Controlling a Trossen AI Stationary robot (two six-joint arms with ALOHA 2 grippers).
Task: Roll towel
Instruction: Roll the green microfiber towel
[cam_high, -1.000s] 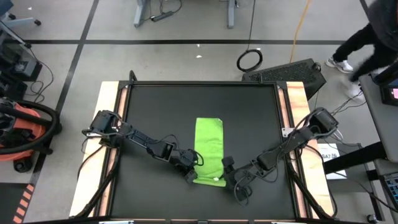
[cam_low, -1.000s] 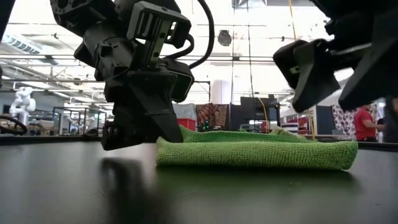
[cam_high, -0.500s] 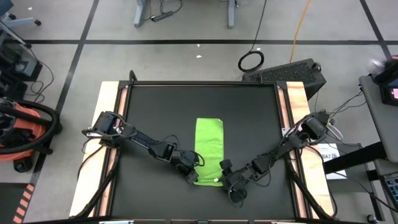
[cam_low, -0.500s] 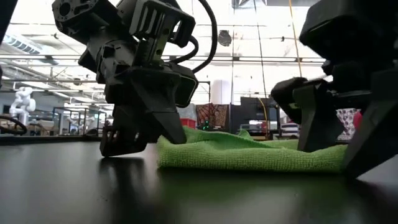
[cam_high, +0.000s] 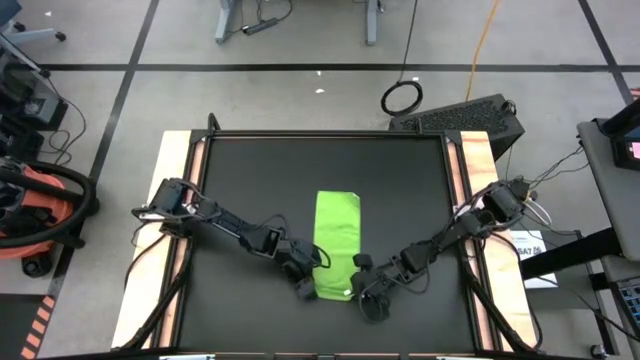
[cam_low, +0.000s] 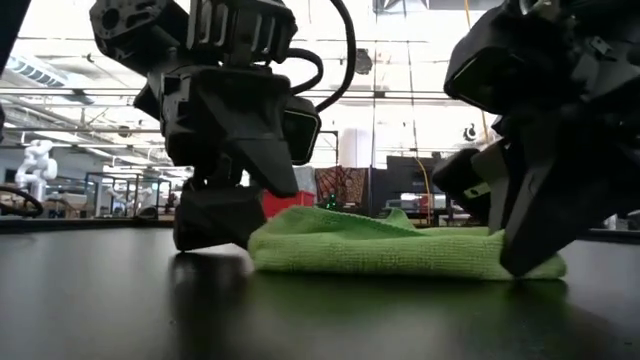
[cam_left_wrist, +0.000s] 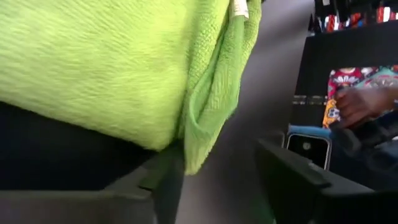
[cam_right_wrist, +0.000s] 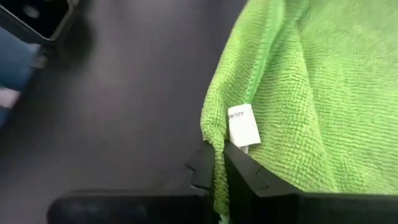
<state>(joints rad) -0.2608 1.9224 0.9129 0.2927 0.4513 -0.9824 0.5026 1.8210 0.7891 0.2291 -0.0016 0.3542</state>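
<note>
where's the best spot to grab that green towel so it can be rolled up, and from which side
Take the towel by the two corners of its short near edge, one gripper at each. It lies folded into a long narrow strip, so that end can roll up its length. The right gripper is shut on the corner by the white tag; the left gripper, open, sits at the other corner.

One lime-green towel (cam_high: 336, 243), one black table mat (cam_high: 250, 180), two grippers: left gripper (cam_high: 304, 282), right gripper (cam_high: 361, 292).
</note>
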